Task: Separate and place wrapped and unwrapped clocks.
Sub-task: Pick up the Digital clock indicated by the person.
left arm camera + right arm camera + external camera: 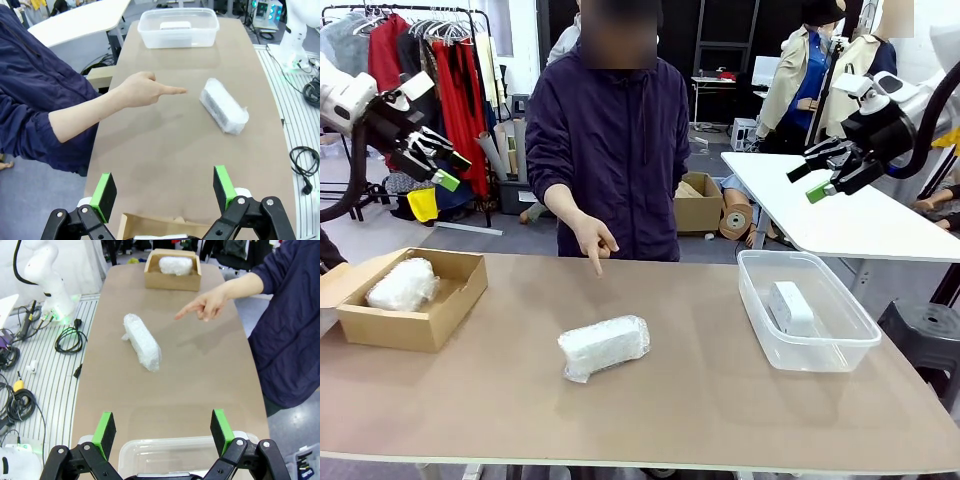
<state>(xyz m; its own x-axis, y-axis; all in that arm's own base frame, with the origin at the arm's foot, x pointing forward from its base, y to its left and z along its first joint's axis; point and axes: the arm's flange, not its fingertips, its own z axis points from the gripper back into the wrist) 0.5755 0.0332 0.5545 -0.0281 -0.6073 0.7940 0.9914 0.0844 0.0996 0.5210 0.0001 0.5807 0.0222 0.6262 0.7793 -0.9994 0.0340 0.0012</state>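
A bubble-wrapped white clock [603, 346] [223, 105] [142, 342] lies on the brown table [700, 400], near the middle. The person's hand [592, 240] [142, 89] [207, 303] points a finger down toward it. A second wrapped clock [402, 285] [175, 265] rests inside the cardboard box [445, 310] at the left. A bare white clock [791, 306] [175, 25] sits in the clear plastic tub [840, 350] at the right. My left gripper [433, 160] [165, 192] hangs open high above the box. My right gripper [818, 172] [162, 430] hangs open high above the tub.
A second white table [840, 215] stands beyond the right end. Cables [70, 340] lie on the floor grating along my side of the table. A clothes rack [430, 60] and cardboard boxes [698, 205] stand behind the person.
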